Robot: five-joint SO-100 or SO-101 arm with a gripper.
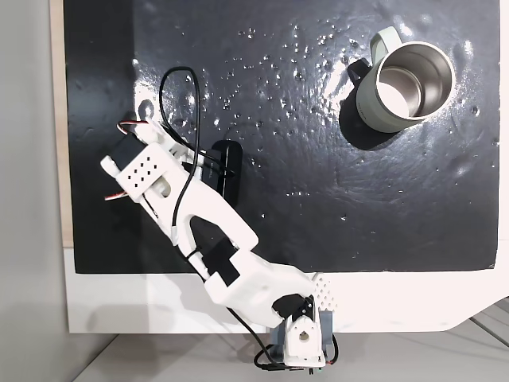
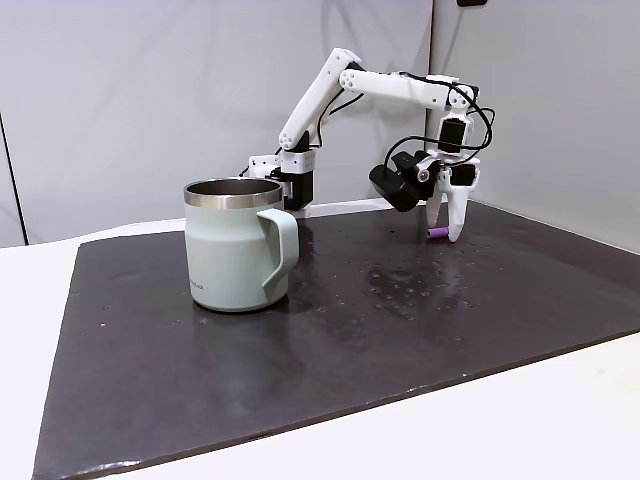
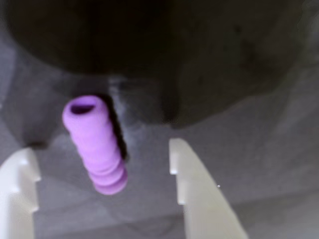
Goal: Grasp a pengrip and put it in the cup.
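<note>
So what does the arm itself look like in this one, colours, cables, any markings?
The arm is white printed plastic with black servo blocks at the joints. Thin black cables loop along it, with some red wires near the wrist. Two panels carry dot-grid perforations. The gripper has two pale, tapered fingers with notched inner edges.

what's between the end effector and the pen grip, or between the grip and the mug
Nothing visible. The purple pen grip lies on the mat between the open end effector fingers, untouched. The black mat from there to the mug is bare.
</note>
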